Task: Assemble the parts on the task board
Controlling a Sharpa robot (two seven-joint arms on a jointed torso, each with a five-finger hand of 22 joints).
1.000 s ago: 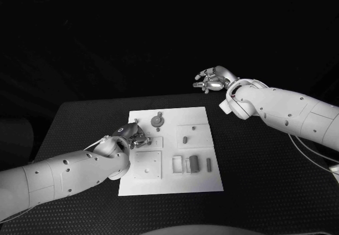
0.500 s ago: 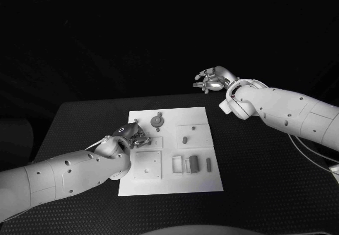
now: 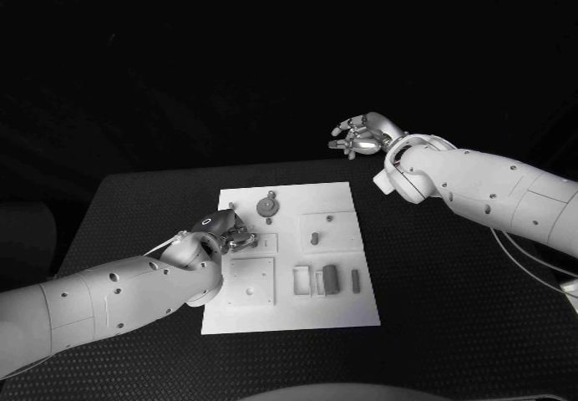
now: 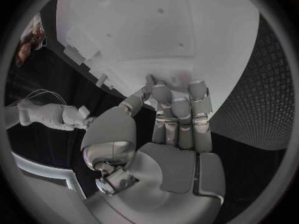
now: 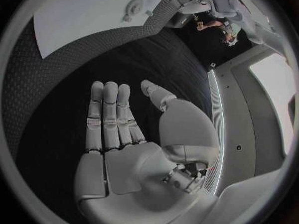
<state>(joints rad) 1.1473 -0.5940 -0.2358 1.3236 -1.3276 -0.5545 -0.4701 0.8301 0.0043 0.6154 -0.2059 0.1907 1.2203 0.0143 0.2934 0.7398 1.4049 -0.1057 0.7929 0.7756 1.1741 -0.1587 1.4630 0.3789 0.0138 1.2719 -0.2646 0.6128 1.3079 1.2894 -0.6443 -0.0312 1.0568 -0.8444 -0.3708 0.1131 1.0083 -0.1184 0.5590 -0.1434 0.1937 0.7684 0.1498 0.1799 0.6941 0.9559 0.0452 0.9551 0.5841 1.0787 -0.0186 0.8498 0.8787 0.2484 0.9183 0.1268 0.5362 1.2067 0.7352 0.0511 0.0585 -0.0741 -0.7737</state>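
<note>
**White board, one hand down on it**

White task board (image 3: 289, 255) lies in the middle of the black table (image 3: 458, 292), with small grey parts (image 3: 325, 280) on it. The left hand (image 3: 223, 234) rests by the board's left edge; I cannot tell if it holds anything. The right hand (image 3: 362, 136) floats past the table's far edge, fingers apart, holding nothing.

Black table (image 3: 458, 284) — white task board (image 3: 343, 313) lying flat at its middle.
</note>
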